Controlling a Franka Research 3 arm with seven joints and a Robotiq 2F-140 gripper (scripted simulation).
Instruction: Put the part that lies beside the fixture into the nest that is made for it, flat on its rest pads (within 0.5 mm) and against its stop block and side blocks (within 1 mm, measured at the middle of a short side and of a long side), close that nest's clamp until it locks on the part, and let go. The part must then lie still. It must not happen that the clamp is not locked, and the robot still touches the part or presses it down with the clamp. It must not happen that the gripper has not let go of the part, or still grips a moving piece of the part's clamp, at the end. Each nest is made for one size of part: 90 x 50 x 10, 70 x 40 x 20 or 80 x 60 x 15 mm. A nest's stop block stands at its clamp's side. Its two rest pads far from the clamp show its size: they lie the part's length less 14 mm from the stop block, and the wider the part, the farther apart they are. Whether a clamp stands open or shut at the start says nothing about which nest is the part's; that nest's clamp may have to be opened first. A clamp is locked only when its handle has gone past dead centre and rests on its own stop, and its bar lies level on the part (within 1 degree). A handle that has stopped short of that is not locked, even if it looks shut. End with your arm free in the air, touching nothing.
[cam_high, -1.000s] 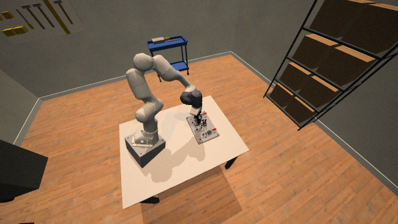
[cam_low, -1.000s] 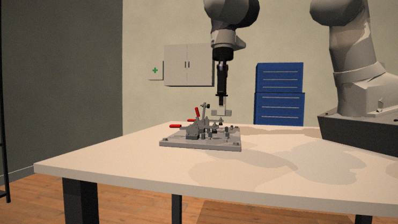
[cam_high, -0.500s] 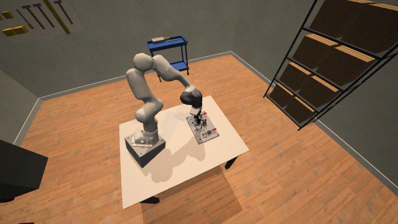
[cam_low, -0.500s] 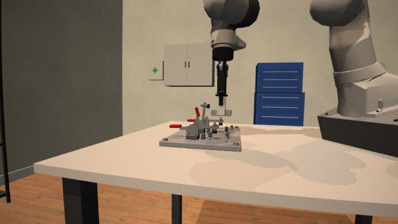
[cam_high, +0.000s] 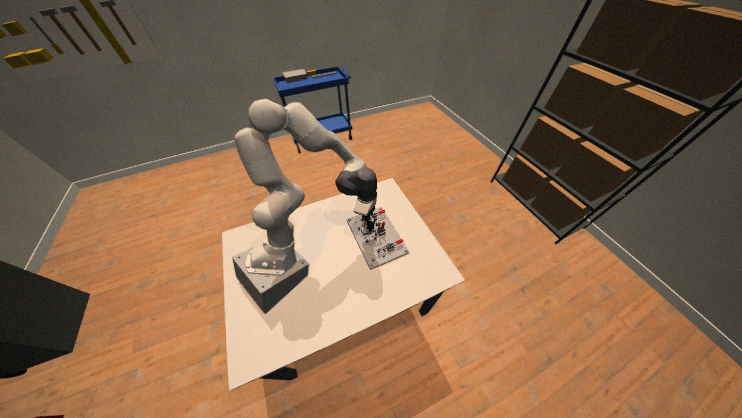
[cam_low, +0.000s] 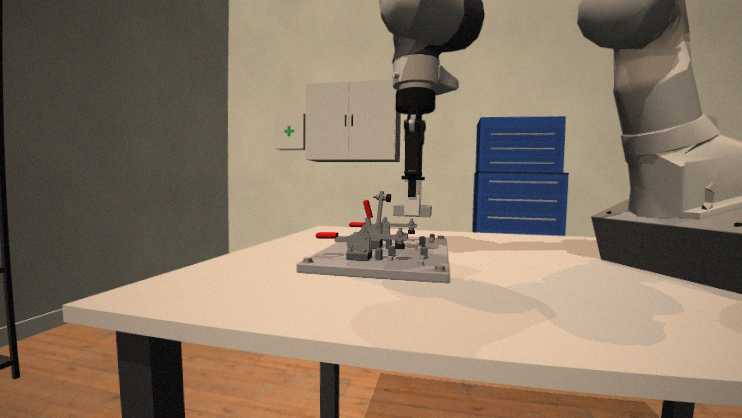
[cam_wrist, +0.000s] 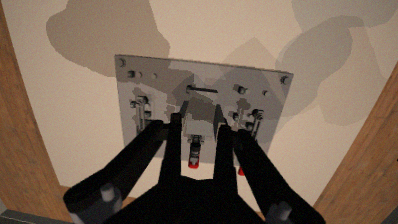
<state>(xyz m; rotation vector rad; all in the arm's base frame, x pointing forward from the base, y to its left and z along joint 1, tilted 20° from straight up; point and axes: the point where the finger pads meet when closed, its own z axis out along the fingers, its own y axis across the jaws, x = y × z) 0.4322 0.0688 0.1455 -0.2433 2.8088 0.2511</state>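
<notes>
The tool (cam_high: 368, 223) (cam_low: 411, 195) (cam_wrist: 201, 110) is closed on the light grey rectangular part (cam_low: 402, 210) (cam_wrist: 199, 127), which is suspended above the grey fixture plate (cam_high: 373, 262) (cam_low: 332, 267) (cam_wrist: 172, 65) and clear of its rest pads. Misalignment at descent could cause the part to strike a stop block or side block and seat tilted. The middle clamp's red handle (cam_high: 383, 224) (cam_low: 367, 208) (cam_wrist: 191, 166) is raised and its bar (cam_low: 380, 207) stands up; an inaccurate approach could bring the part or fingers against that bar. Nest selection requires checking: pad spacing unsuited to the part would prevent correct seating. Release before full contact could let the part drop askew; a handle stopped short of dead centre would leave the clamp unlocked. Containers: behind the fixture plate, the blue drawer chest (cam_low: 520, 125) and the pale two-door wall cabinet (cam_low: 327, 122) are shut, contents not visible. Beyond the plate, the blue cart's upper tray (cam_high: 316, 84) carries a grey box (cam_high: 295, 75).
</notes>
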